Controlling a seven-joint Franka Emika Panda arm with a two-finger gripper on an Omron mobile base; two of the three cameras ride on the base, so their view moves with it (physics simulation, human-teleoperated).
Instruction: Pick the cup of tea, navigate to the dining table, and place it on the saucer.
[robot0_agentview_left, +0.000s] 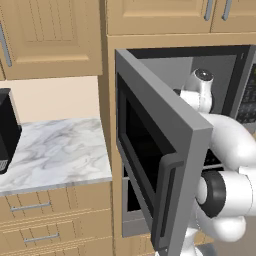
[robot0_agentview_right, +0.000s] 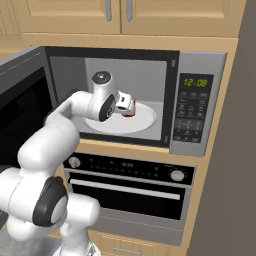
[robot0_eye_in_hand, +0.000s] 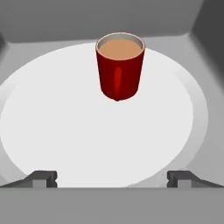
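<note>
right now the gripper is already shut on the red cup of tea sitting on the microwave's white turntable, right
Not quite. The gripper is open and short of the cup of tea, which stands untouched on the white turntable inside the microwave. The hand view shows the fingertips wide apart with bare plate between them and the cup.

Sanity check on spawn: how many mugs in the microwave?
1. The cup of tea stands upright on the white turntable, ahead of the open gripper. Cavity corners are partly hidden.
</note>
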